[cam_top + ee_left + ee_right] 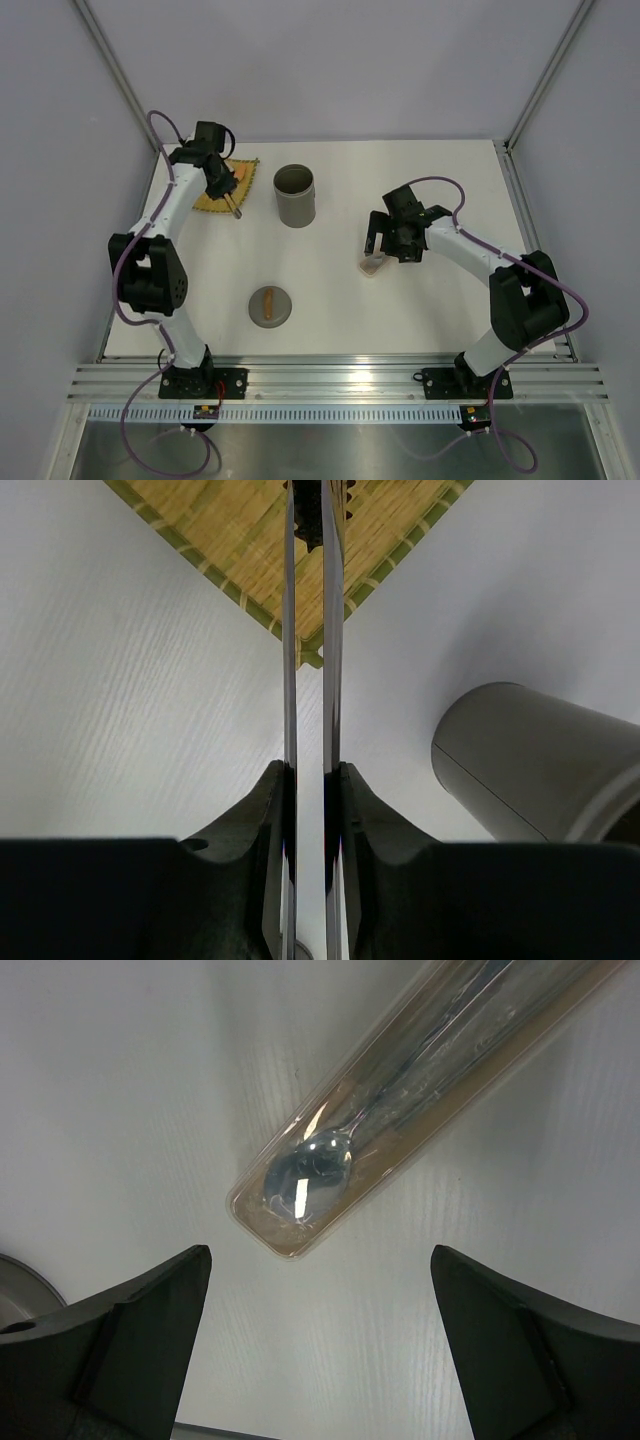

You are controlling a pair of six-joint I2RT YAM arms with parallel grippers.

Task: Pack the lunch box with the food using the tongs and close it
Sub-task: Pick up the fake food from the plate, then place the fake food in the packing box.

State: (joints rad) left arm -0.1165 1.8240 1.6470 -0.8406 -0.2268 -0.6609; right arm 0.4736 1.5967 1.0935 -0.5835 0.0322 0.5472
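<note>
Right now my left claw [312,772] is clamped on the tongs [290,680]: in the left wrist view its two black fingers [268,815] press against the outer sides of the two slim metal arms, which run almost parallel up the middle of the frame with a narrow gap between them. The tips of the tongs reach over the yellow woven mat [230,540] at the top of that frame. Something dark sits between them there, and I cannot tell what it is. I can't make out any food from here.

The lunch box [294,195] stands upright with its top open on the white counter [340,320], just right of the mat in the upper middle of the overhead view. Its round grey lid [280,308] lies apart from it, lower in the frame.

My right claw [320,1255] stands wide apart with nothing in it. It hangs over the clear cutlery case [420,1090], whose rounded end points toward the lower left of the right wrist frame, with a spoon [310,1170] showing inside it.
</note>
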